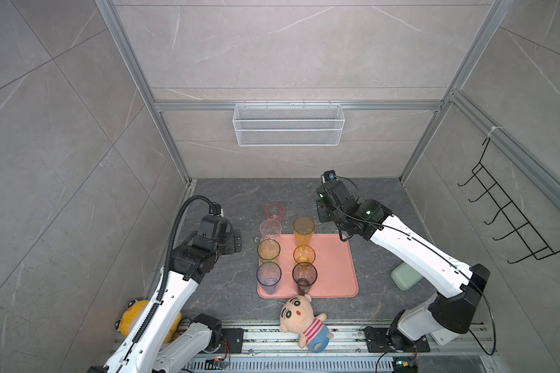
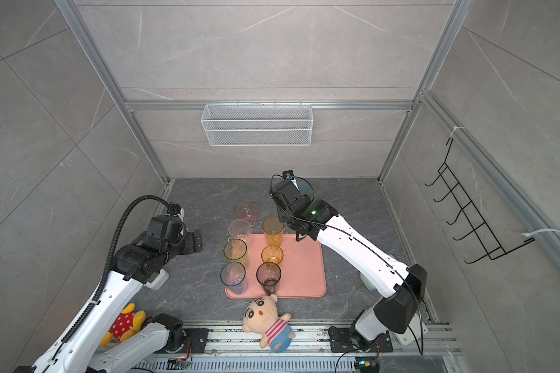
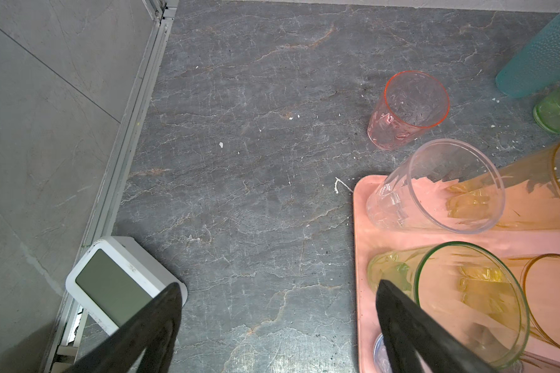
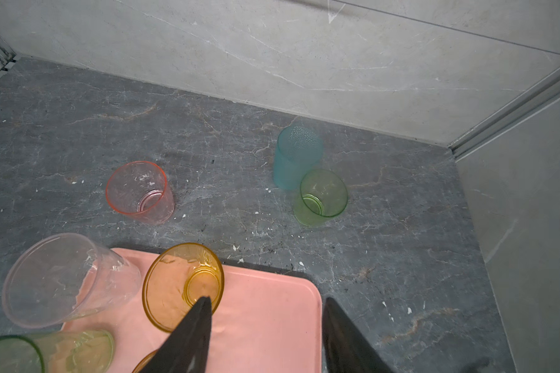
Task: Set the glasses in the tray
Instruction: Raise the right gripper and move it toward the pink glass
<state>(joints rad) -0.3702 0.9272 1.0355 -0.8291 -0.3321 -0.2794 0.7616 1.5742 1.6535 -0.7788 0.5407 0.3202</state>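
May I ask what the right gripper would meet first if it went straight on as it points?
The right gripper would probably touch the tray near its far corner, or the tabletop just beyond; the short green glass stands farther along; depth is unclear.

— What sort of place is this?
— A robot lab test cell. An aluminium frame [image 1: 298, 106] holds grey tile panels [image 1: 46, 161], and a left arm [image 1: 172, 297] and a right arm [image 1: 414, 255] are bolted to a rail [image 1: 349, 336] along the floor's front edge.
— Homely touches?
— A wire basket [image 1: 288, 124] and a hook rack [image 1: 511, 216] hang on the walls.
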